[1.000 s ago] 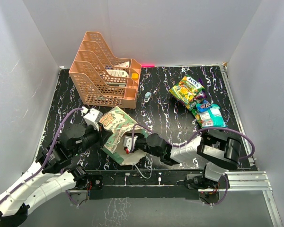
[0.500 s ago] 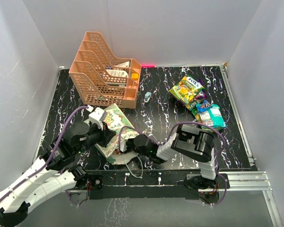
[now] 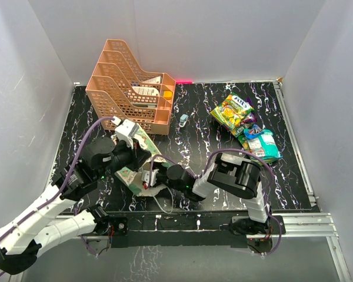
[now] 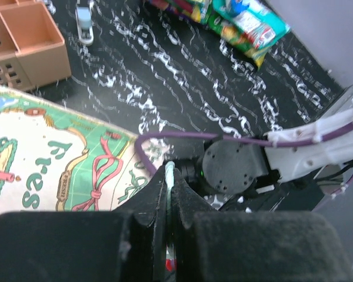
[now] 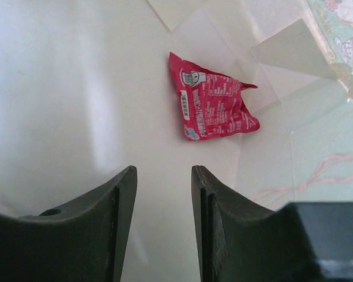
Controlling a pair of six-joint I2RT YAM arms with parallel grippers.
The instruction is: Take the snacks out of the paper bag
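The mint-green paper bag lies on its side near the table's front left. My left gripper is shut on its upper rim; the thin green edge shows between the closed fingers, with the patterned side beside them. My right gripper reaches into the bag's mouth, open and empty. A pink-red snack packet lies on the cream inside, ahead of the fingertips and apart from them. Yellow-green and teal snack packets lie on the table at the back right.
An orange lattice tray rack stands at the back left, just behind the bag. A small pale blue-white object lies mid-table. The right arm's purple cable runs across the bag's mouth. White walls enclose the table.
My left gripper has lifted the bag's rim up and back, slightly to the right. My right gripper has slid further left into the bag's mouth, and its arm has folded closer.
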